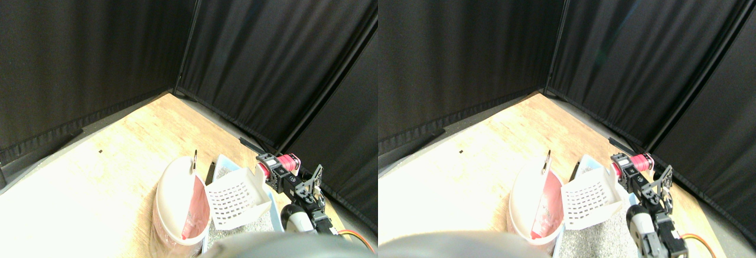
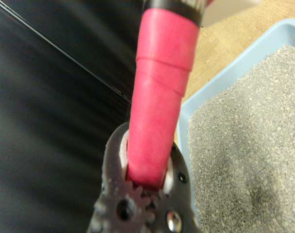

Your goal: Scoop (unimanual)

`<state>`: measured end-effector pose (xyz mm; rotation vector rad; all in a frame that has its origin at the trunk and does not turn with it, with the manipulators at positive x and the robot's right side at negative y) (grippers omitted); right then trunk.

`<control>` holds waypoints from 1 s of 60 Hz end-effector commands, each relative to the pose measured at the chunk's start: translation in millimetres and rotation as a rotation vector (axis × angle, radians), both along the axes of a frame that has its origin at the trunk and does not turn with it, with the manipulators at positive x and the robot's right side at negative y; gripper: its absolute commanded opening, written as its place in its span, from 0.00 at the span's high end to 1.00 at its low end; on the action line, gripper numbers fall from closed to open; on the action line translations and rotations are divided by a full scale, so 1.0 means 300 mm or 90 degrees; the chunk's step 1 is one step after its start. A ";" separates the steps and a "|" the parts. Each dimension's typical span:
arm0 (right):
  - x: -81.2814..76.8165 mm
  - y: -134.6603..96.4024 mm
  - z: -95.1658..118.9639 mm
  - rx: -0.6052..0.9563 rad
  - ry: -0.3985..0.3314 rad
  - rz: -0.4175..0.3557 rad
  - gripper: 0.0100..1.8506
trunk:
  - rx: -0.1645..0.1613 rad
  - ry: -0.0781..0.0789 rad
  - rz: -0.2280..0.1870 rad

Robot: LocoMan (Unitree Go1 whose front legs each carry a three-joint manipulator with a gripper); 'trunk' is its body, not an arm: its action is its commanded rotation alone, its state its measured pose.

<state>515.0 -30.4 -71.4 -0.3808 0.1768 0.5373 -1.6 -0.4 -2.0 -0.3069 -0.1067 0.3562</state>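
A white slotted scoop hangs over the far end of a light blue litter tray, its head tilted toward a white bin. Its thick red wrapped handle runs back into my right gripper, whose jaws press white pads against both sides of it. In the stereo pair view the gripper stands at the tray's right side, with the red handle end sticking out behind. Grey litter fills the tray. The scoop is empty.
A white rounded bin with a red liner stands on the wooden floor just left of the tray, touching the scoop's left edge. Black curtains close the corner behind and to the right. Open wooden floor lies to the left.
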 end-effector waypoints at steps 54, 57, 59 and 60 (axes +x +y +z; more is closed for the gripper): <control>0.038 -0.510 -0.094 0.342 -0.144 -0.186 0.97 | 0.117 0.029 -0.139; 0.040 -0.537 -0.103 0.354 -0.142 -0.189 0.97 | 0.121 0.029 -0.145; 0.045 -0.557 -0.114 0.363 -0.146 -0.194 0.97 | 0.122 0.030 -0.147; 0.045 -0.557 -0.114 0.363 -0.146 -0.194 0.97 | 0.123 0.031 -0.148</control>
